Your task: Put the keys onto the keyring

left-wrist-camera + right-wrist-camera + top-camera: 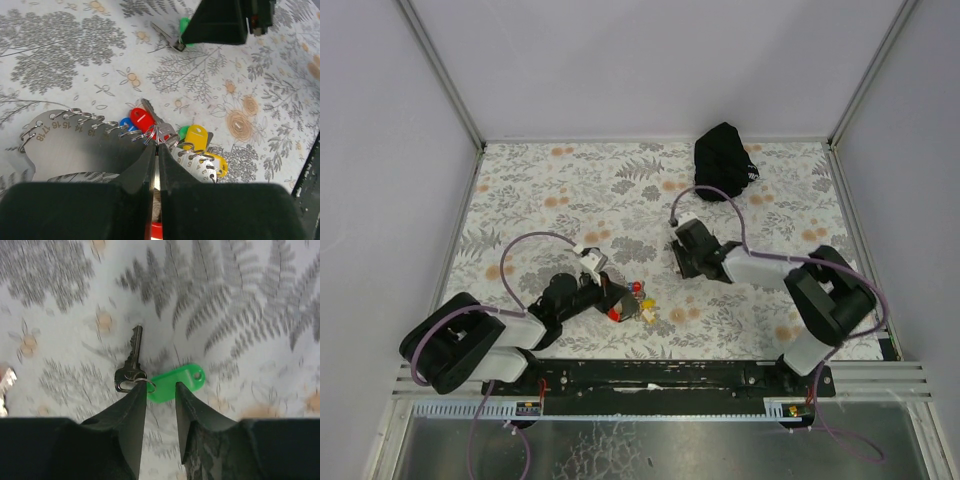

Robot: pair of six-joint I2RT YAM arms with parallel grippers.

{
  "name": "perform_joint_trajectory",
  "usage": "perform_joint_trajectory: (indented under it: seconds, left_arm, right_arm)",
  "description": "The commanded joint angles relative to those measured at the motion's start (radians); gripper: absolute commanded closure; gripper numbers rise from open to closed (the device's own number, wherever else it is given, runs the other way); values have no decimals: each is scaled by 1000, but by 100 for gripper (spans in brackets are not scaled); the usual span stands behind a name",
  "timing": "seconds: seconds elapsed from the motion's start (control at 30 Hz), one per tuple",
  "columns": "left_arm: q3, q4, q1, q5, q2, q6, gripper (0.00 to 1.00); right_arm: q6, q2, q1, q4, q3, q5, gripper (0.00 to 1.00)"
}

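The top external camera sits high above and behind the left arm and right arm. It looks down and forward from far off, taking in the whole table from near edge to far edge.

The left wrist camera rides behind the left gripper and looks along it, close over the keyring by the near edge, facing the table's middle.

The right wrist camera looks down past the right gripper, very close to the table, onto the green-tagged key.

The left wrist view catches that key and the right gripper's fingers at its top edge. The top view covers both spots.
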Motion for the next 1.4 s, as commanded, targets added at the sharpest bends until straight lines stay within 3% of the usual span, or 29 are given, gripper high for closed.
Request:
perform_joint_trajectory:
  seconds: [0.0,0.23,0.4,0.53,0.67,0.93,1.13,1.37]
  left_arm:
    - [41,120,-16,98,22,39,100]
    - [78,15,-40,110,-19,86,100]
    - [90,-53,-40,102,-76,106,100]
    - [102,-96,-40,102,-106,120,100]
    - [103,-109,-39,107,-120,124,100]
    - [94,-78,-40,116,-103,108,100]
    - [88,-34,-40,124,-66,88,100]
    - [84,-8,-40,125,-45,81,100]
  right_arm:
    - [39,-161,-1,-45,-135,-15,60]
    - [-53,-506,0,19,-229,-46,42]
    - [-120,-672,0,81,-273,-40,43]
    - [-154,-714,0,72,-282,-16,51]
    - [-250,-651,0,-94,-178,-96,45]
    - [-447,-385,0,-215,-99,-289,49]
    - [-636,-241,-11,-194,-78,-362,51]
    - [-771,-190,-91,-198,-31,-504,53]
